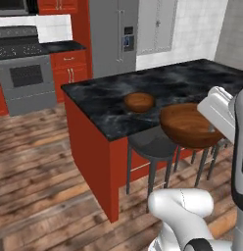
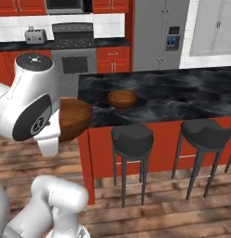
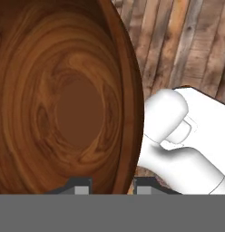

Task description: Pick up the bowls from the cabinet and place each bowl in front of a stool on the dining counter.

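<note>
The gripper [image 3: 112, 186] is clamped on the rim of a bowl [image 3: 64, 99], one fingertip [image 3: 80, 189] inside the rim and the other outside it, with the white arm folded back close beside the jaws.

The jaws [image 3: 107, 186] close on the rim of a bowl [image 1: 189, 125], one finger inside it and one outside. This held bowl hangs in the air off the near edge of the worktop [image 1: 192, 81], above the stools. Beyond the jaws, a second bowl [image 1: 139, 102] rests on the worktop, near its front edge and close to its corner. Below the jaws and in front of that second bowl, a stool [image 2: 132, 140] stands tucked against the worktop's base. Another stool [image 2: 207, 134] stands beside it along the same edge. Far beyond the jaws, behind the worktop, a fridge [image 2: 160, 32] stands against the back wall with a stove [image 2: 74, 51] beside it.
</note>
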